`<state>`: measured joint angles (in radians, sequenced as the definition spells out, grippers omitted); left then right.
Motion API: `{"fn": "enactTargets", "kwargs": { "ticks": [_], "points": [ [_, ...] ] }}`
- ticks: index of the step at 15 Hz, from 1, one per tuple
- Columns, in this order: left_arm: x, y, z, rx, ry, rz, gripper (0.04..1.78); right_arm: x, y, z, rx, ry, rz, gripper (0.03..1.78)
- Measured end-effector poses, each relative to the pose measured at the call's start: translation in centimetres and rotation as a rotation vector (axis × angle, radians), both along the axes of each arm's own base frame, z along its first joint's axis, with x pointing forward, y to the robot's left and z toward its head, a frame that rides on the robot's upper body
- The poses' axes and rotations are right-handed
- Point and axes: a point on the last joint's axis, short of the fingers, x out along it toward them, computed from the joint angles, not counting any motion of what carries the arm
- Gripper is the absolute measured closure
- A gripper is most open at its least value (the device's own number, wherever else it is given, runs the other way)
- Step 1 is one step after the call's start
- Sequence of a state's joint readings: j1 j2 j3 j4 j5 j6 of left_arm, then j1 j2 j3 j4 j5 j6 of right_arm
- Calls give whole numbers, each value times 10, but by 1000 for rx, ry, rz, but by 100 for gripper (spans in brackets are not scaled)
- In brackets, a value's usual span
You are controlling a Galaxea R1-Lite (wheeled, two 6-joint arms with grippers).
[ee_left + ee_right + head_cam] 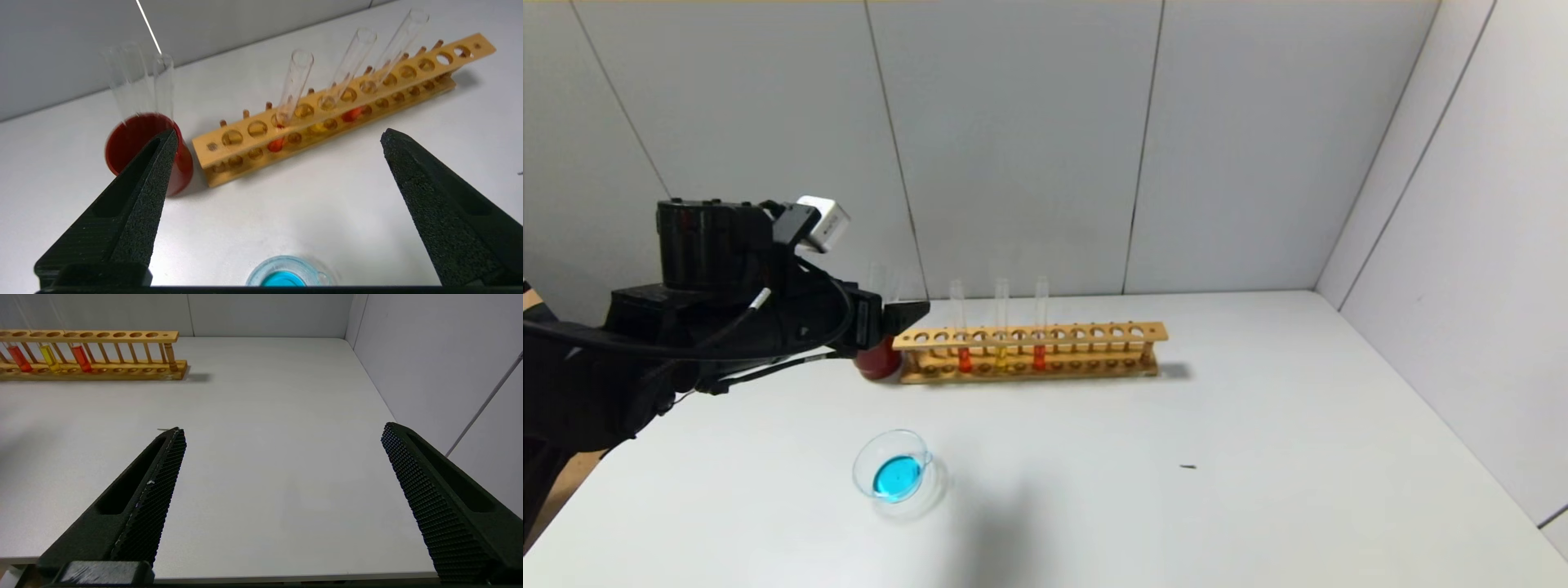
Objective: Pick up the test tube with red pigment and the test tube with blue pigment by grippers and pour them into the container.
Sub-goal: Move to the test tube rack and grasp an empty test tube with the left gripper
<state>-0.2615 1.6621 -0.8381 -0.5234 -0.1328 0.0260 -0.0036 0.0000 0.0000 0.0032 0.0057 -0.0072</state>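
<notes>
Nearest the robot on the white bench (pixel 1258 457) stands the container (pixel 894 474), a low clear dish with a pouring lip, holding a pool of blue liquid. The head view shows the whole dish; the left wrist view catches only its far part, with some of the blue liquid.

Above and to the left of the dish hangs the left claw (pixel 278 139), its fingers (pixel 151 179) spread wide with nothing between them. In the head view its tip lies over the dark red cup (pixel 139 143); the left wrist view shows the cup plainly, with empty clear tubes (pixel 141 81) standing in it. Whether one of these is the test tube with blue pigment cannot be told.

Just beside the cup runs the wooden rack (pixel 1029 351), carrying three tubes. The test tube with red pigment (pixel 960 335) sits upright nearest the cup, a yellow-liquid tube (pixel 1001 331) next to it, and a redder tube (pixel 1040 331) beyond.

The right claw (pixel 282 433) appears only in its own wrist view, fingers spread apart and empty, held over bare bench well apart from the rack's far end. That view shows the three coloured liquids from the side. A small dark speck (pixel 1188 467) lies on the bench to the right.
</notes>
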Motion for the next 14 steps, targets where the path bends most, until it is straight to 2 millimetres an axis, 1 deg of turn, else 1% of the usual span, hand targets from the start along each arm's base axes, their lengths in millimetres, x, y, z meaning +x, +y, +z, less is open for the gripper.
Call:
{"fn": "enactTargets", "kwargs": {
  "ticks": [2,5,8,14],
  "points": [
    [4,-6,-11,-10,0,-14,7,0,0,0,0,0,1,6],
    [19,-14,-25,-27,-54,-24,7,0,0,0,0,0,0,6],
    [31,-20,-41,-21,-34,-34,7,0,0,0,0,0,0,6],
    [62,-31,-60,-14,-12,-36,7,0,0,0,0,0,1,6]
  ]
}}
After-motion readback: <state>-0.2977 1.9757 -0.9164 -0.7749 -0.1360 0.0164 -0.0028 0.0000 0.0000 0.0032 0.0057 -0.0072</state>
